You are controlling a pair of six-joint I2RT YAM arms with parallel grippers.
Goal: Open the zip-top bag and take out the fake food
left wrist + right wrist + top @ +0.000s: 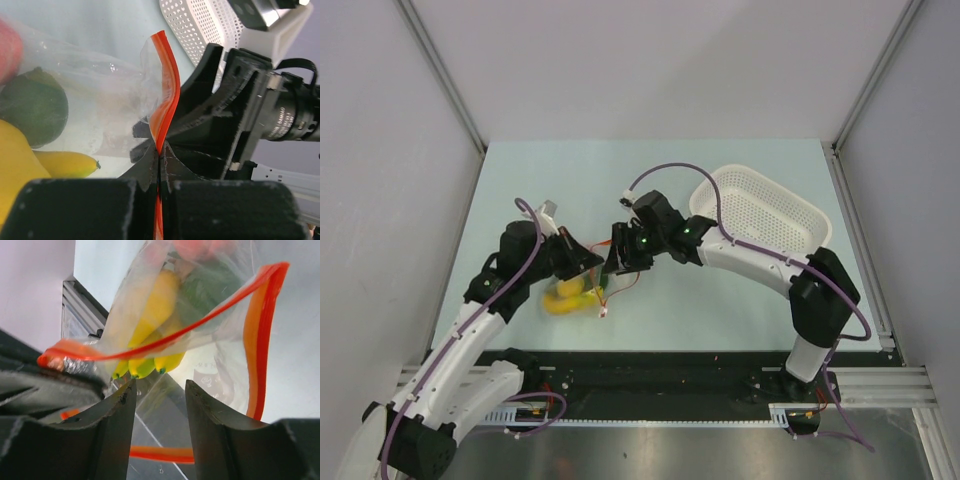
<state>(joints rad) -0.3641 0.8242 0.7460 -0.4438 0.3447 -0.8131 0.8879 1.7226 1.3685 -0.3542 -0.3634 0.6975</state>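
Observation:
The zip-top bag (586, 291) lies between my two grippers, its mouth pulled apart. In the left wrist view my left gripper (160, 150) is shut on the bag's red zip strip (167, 85), which rises twisted from the jaws. The fake food sits inside the clear plastic (115, 100): a dark green piece (32, 107), a yellow banana (65, 164) and a red piece (7, 50). My right gripper (160, 385) stands open at the bag's mouth, with clear film and a run of the red strip (160, 455) between its fingers. The banana bunch (150, 315) hangs just beyond them.
A white perforated basket (760, 210) stands at the back right of the pale table, behind the right arm. The arms' black base rail (670, 385) runs along the near edge. Grey walls enclose the table on three sides.

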